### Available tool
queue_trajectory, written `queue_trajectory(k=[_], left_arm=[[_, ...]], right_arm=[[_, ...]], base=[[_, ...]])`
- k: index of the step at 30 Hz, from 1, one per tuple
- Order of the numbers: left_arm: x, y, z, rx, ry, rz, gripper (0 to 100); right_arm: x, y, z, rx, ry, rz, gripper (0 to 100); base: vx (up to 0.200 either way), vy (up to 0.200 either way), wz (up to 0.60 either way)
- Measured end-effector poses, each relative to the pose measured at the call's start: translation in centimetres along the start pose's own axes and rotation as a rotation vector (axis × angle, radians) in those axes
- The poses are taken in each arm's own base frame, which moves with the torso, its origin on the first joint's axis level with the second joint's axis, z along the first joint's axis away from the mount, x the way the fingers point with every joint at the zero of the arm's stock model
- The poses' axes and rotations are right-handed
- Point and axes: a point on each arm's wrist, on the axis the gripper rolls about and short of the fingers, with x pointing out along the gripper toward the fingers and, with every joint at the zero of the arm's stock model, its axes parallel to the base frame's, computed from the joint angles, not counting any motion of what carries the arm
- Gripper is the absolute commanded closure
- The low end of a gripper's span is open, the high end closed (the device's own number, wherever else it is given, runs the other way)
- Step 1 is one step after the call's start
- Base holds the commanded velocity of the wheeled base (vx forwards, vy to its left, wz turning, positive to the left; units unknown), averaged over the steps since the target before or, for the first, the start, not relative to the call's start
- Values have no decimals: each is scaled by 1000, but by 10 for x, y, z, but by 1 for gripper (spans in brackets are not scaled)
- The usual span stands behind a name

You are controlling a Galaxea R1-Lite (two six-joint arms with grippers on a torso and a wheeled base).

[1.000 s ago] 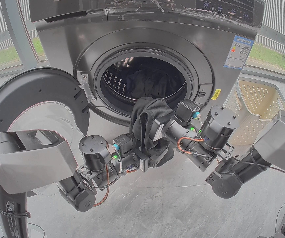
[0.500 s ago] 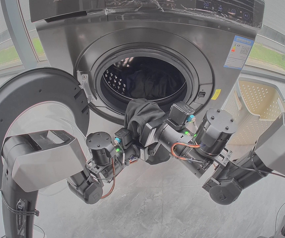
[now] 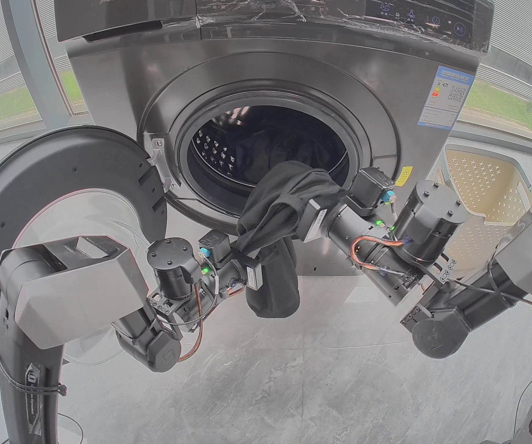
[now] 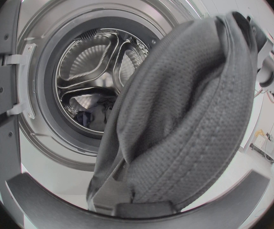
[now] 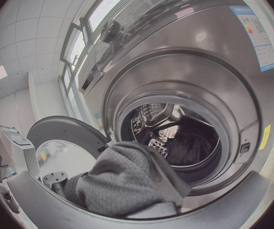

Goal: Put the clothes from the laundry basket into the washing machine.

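Note:
A dark grey garment point(image 3: 278, 211) hangs between both grippers just before the open drum point(image 3: 216, 149) of the washing machine point(image 3: 266, 63). My right gripper point(image 3: 308, 212) is shut on its upper part at the drum's lower rim. My left gripper point(image 3: 258, 269) is lower and nearer to me, shut on the same garment, with a fold drooping below it. The cloth point(image 4: 181, 112) covers the fingers in the left wrist view, and the cloth point(image 5: 127, 178) does so in the right wrist view. Dark clothes point(image 5: 187, 147) lie inside the drum.
The round door point(image 3: 62, 186) stands swung open to the left, close to my left arm. A cream laundry basket point(image 3: 488, 198) stands to the right of the machine, behind my right arm. Grey tiled floor point(image 3: 315, 377) lies in front.
My right gripper has risen and moved toward the drum mouth, lifting the garment's top to the rim. The left gripper has shifted slightly left, and a fold now hangs down.

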Motion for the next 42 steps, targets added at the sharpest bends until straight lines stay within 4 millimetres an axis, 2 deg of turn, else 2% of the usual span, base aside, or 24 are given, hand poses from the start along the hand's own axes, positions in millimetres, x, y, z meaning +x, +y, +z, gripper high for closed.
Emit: queue_trajectory(k=[4, 11, 18, 27, 28, 35, 42], left_arm=[[-2, 2, 12, -11, -24, 10, 100], [-9, 1, 48, -33, -104, 33, 100], [-18, -3, 80, -45, -180, 40, 100], [-30, -11, 109, -90, -243, 32, 100], [-32, -11, 110, -97, -244, 34, 100], [-44, -13, 114, -113, -234, 33, 100], [-70, -15, 106, -127, -159, 24, 100]], right_arm=[[-3, -10, 3, -6, -5, -26, 100], [-10, -16, -3, 0, 27, -39, 100], [-16, -10, -23, 2, 96, -28, 100], [-15, -4, -46, 0, 153, -5, 100], [-15, -4, -47, 0, 156, -3, 0], [-33, -2, -57, -7, 228, 23, 0], [-88, 1, -64, -36, 386, 138, 0]], base=[[0, 0, 0], [0, 0, 0], [0, 0, 0], [0, 0, 0], [0, 0, 0], [0, 0, 0], [0, 0, 0]])
